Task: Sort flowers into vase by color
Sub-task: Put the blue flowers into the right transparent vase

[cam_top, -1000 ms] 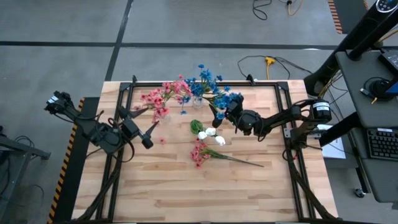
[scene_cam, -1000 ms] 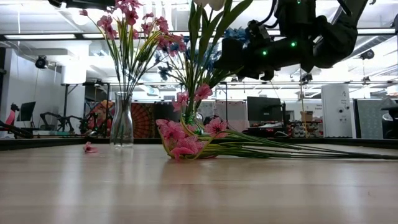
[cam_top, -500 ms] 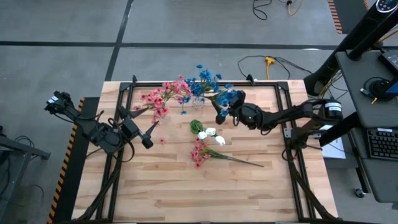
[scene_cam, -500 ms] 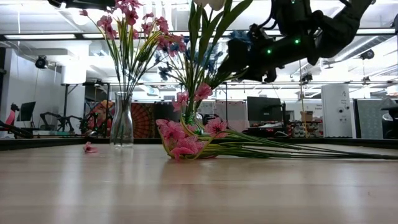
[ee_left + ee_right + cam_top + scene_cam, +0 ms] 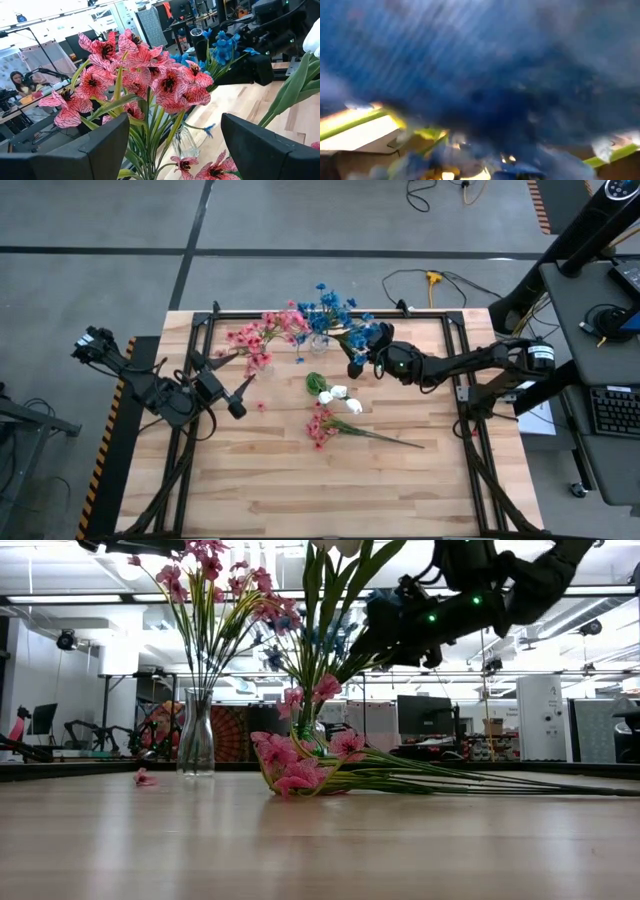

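Above the table's far half, the right gripper hung among blue flowers, jaws apart.
Pink flowers filled a clear glass vase; a pink sprig lay on wooden planks; left gripper stood open nearby.

Two vases at table rear; loose flowers lying mid-table.

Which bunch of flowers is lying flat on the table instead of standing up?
The pink sprig near the table's middle. Its long green stem runs toward the right side. The other pink flowers and the blue flowers stand upright at the far edge.
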Action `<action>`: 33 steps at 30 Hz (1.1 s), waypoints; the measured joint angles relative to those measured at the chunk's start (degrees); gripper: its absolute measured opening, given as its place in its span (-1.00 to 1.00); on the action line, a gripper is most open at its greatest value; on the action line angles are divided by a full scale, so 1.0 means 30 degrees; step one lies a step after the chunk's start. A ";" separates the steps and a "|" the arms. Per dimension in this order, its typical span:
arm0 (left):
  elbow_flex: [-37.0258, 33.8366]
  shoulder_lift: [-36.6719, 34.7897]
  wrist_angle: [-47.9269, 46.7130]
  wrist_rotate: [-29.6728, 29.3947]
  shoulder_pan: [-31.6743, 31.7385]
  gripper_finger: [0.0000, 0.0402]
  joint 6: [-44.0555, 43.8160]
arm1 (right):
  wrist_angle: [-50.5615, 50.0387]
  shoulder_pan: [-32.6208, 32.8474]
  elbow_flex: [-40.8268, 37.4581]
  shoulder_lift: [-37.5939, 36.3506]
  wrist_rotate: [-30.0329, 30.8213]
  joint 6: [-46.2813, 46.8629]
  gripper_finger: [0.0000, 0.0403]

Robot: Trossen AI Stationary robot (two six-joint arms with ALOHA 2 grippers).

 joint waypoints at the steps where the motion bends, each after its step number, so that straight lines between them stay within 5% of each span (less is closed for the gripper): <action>1: 0.0000 0.0000 0.0001 0.0000 0.0000 0.47 0.0004 | -0.0457 0.0000 0.0284 0.0000 -0.0014 -0.0092 0.62; 10: 0.0000 0.0000 -0.0014 0.0000 0.0000 0.47 -0.0003 | -0.5762 -0.0148 0.3342 0.0000 -0.0030 -0.1191 0.62; 17: 0.0000 0.0000 -0.0018 0.0002 0.0000 0.47 -0.0002 | -0.6692 -0.1041 0.3703 0.0000 -0.2403 -0.1330 0.62; 33: -0.0007 0.0000 -0.0033 0.0005 0.0000 0.47 0.0077 | -0.8072 -0.1246 0.4881 0.0000 -0.2959 -0.2286 0.62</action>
